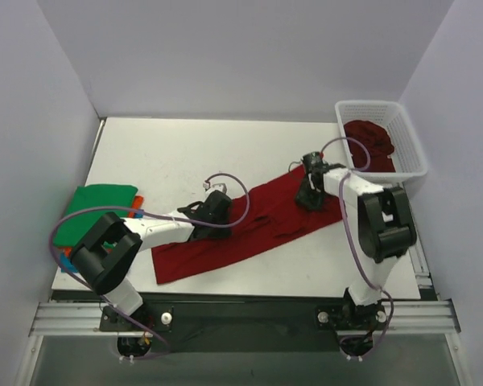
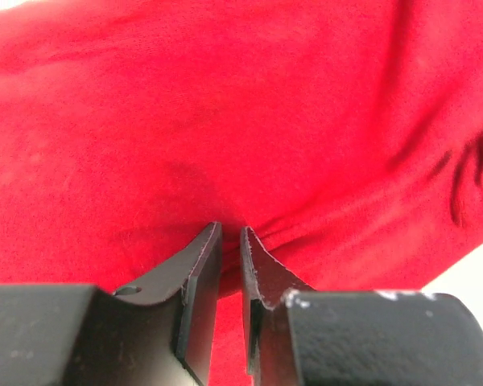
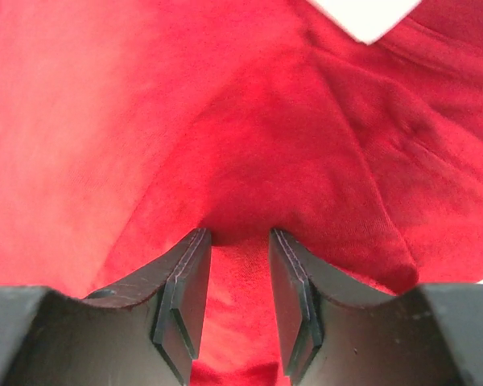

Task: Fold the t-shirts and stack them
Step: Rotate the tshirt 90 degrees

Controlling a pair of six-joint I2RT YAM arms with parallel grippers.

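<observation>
1. While a dark red t-shirt (image 1: 249, 225) is stretched diagonally across the middle of the worktop (image 1: 185, 153), a pinch of it is held in the narrowed left tool (image 2: 230, 233).
2. The right tool (image 3: 240, 235) is part open over the cloth, nearer the right edge.
3. Once the right tool grips too, both pinches are best raised together, cloth kept taut, for an even fold.

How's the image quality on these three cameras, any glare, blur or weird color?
Top external: even soft light, sharp, the t-shirt reads dark red. Left wrist: same cloth glows brighter red, weave soft, the table blown out white at the edge. Right wrist: equally saturated red, white table patch overexposed, seams crisp.
</observation>
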